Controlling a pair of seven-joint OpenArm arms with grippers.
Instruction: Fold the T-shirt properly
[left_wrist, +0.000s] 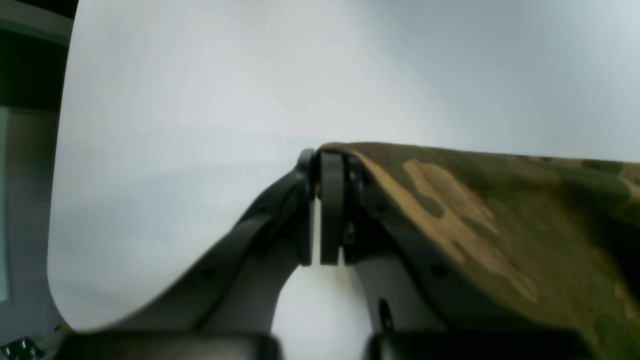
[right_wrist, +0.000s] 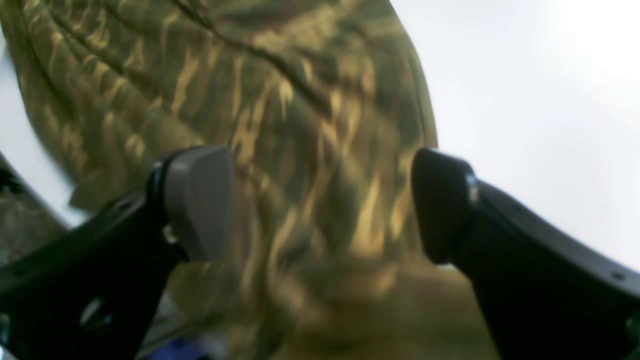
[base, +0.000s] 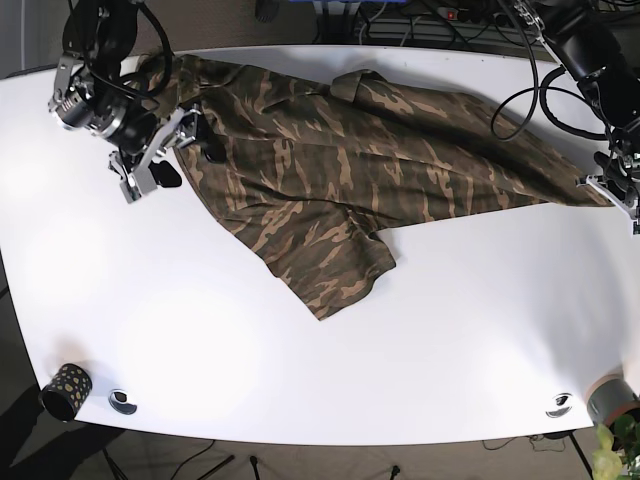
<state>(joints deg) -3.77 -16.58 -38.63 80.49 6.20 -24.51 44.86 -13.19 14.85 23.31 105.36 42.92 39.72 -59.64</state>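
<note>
T-shirt (base: 340, 170) hem corner — pinched, hidden inside left tool (left_wrist: 327, 210).

White table (base: 250, 380) (rounded corners), dark floor (base: 20, 440), cables (base: 420, 25) behind.

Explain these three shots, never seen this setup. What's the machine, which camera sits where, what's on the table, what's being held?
It is a robot with two arms working over a white table. The base view looks down on the whole table; the other two pictures come from cameras mounted on each arm's wrist, looking along its fingers.

A camouflage T-shirt lies spread across the table. The left gripper, on the right of the base view, is shut on one end of the shirt; its wrist view shows the cloth draped over the closed fingers. The right gripper, on the left of the base view, is open at the shirt's other end, its fingers spread with the cloth between them, not yet gripping.

A small dark dotted cup stands at the table's near left corner.
</note>
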